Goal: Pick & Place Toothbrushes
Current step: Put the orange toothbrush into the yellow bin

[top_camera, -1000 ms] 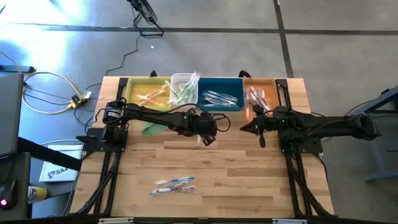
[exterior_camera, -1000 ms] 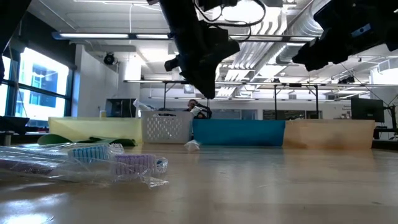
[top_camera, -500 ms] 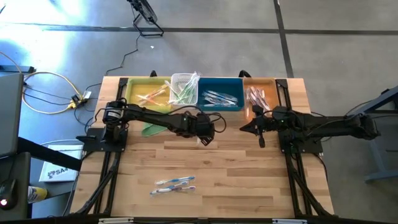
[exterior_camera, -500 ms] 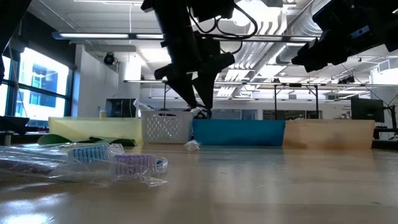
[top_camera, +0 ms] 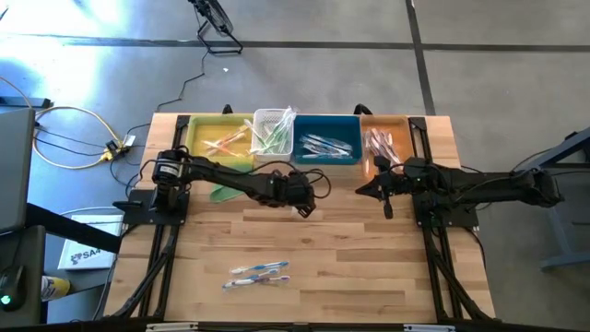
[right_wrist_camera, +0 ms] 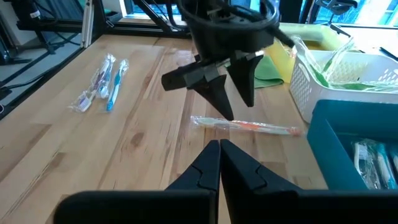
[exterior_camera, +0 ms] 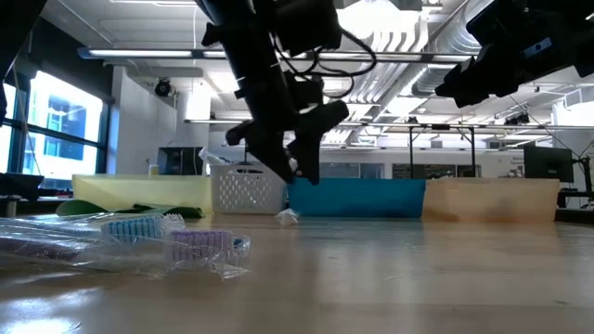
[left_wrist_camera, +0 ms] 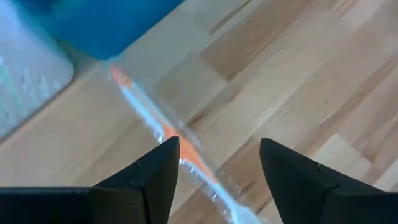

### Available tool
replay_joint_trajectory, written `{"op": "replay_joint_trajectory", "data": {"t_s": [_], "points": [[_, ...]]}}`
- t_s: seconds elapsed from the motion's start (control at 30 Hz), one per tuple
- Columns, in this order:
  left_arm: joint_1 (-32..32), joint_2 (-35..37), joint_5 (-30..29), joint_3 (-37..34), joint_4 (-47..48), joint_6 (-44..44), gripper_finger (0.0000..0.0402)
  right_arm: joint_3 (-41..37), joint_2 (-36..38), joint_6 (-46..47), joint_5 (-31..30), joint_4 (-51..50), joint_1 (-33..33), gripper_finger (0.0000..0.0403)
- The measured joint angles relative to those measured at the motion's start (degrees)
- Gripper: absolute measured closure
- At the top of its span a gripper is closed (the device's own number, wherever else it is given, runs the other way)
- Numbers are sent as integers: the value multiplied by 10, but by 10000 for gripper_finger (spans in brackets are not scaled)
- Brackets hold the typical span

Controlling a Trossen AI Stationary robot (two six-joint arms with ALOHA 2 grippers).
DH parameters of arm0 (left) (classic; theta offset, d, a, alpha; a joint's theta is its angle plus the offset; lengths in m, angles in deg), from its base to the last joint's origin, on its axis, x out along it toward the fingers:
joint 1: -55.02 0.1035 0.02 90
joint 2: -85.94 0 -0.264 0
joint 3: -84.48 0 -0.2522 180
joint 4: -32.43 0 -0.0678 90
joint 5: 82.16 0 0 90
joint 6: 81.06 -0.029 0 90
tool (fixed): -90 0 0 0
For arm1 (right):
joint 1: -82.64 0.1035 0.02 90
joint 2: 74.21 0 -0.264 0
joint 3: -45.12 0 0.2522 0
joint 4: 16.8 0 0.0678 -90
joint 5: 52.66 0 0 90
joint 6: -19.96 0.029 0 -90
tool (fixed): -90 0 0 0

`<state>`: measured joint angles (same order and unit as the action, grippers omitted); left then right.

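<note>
Orange-handled toothbrush [right_wrist_camera: 245, 126] beneath spread fingers [right_wrist_camera: 214, 96]

Left hand [exterior_camera: 295, 165] opened, dropping orange toothbrush [right_wrist_camera: 245, 126].

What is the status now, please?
Left gripper open, above the orange toothbrush on the table, beside the blue bin. Right gripper shut, waiting. Nothing in the way.

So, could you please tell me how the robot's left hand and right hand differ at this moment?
The left hand is open above an orange toothbrush on the table; the right hand is shut, empty. The left hand reaches toward mid-table; the right hand waits near the orange bin. Both hold nothing.
</note>
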<state>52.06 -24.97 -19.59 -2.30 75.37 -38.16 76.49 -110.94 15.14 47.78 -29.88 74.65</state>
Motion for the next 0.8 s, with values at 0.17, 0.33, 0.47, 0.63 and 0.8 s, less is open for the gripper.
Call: {"op": "replay_joint_trajectory", "data": {"t_s": [0.17, 0.33, 0.47, 0.63, 0.8], "points": [[0, 0, 14, -27, 3, 40, 185, 0, 0, 0, 0, 0, 0, 398], [0, 0, 14, -56, -7, 71, 185, 0, 0, -10, 0, 0, 0, 398], [0, 0, 15, -82, -52, 83, 185, 0, 0, -11, 0, 0, 0, 398], [0, 0, 22, -105, -96, 84, 185, 0, 0, -11, 0, 0, 0, 398], [-1, -13, 23, -108, -102, 84, 185, 0, 0, -11, 0, 0, 0, 398]]}}
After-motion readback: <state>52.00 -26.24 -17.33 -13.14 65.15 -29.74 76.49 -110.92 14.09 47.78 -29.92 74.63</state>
